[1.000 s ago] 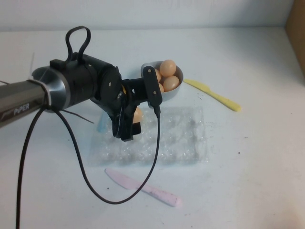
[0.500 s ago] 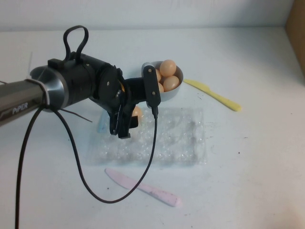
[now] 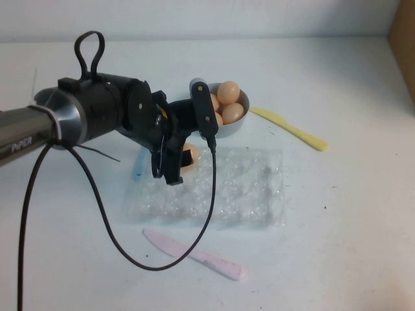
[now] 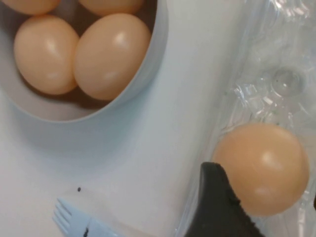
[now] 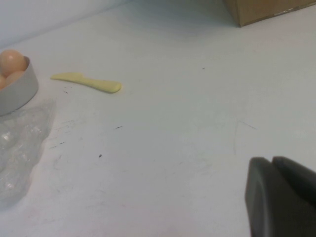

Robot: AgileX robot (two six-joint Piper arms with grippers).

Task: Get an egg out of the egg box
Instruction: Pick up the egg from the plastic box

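The egg box (image 3: pixel 246 188) is a clear crinkly tray lying in the middle of the table. My left gripper (image 3: pixel 181 162) hangs over its far left corner and is shut on a peach-tan egg (image 3: pixel 189 155). In the left wrist view the egg (image 4: pixel 261 168) sits against one black finger (image 4: pixel 212 207) over the tray's clear plastic (image 4: pixel 281 74). I cannot tell whether the egg still touches its cup. My right gripper (image 5: pixel 272 160) shows only in its own wrist view. It is shut and empty, low over bare table to the right.
A grey bowl (image 3: pixel 235 127) with several eggs (image 3: pixel 228 92) stands just behind the tray. A yellow knife (image 3: pixel 288 128) lies right of it, a pink knife (image 3: pixel 194 254) in front of the tray, a blue fork (image 3: pixel 138 170) by its left edge. A cardboard box (image 3: pixel 403 45) stands far right.
My left arm has shifted slightly left and back with the egg between its fingers. The tray's outline has shifted a little. The right arm has not moved.
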